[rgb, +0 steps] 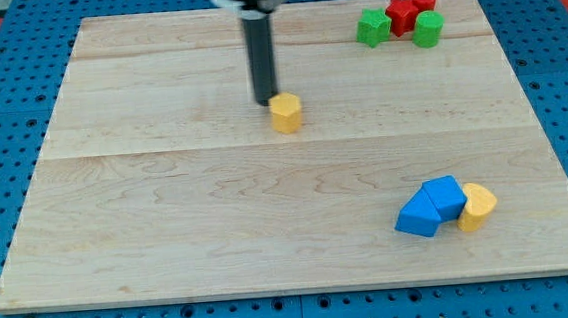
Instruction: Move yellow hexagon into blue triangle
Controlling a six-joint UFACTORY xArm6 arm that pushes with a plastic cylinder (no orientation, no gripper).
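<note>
- Your yellow hexagon (286, 111) sits in the upper middle of the bench (169, 237), touching or just beside my tip (265, 102), which stands at its upper-left side as the view shows it. There are no jaws on this rig, only the rod, so nothing is held.
- The blue triangle (418, 216) lies well apart from my tip, toward the view's lower right, pressed against a blue block (445, 196) that has a second yellow block (477, 206) at its other side.
- Risk, in my judgement: my tip meets the hexagon off-centre, so a long diagonal push may let it roll off the rod and slip sideways.
- Another risk: arriving too hard may knock the blue triangle and its neighbours toward the bench's right edge, which is near them.
- Room: bare wood runs between my tip and the blue cluster, so the path looks free.
- The green blocks (373, 26) and red blocks (403, 14) stay far off, at the view's top right, beside the top edge.
</note>
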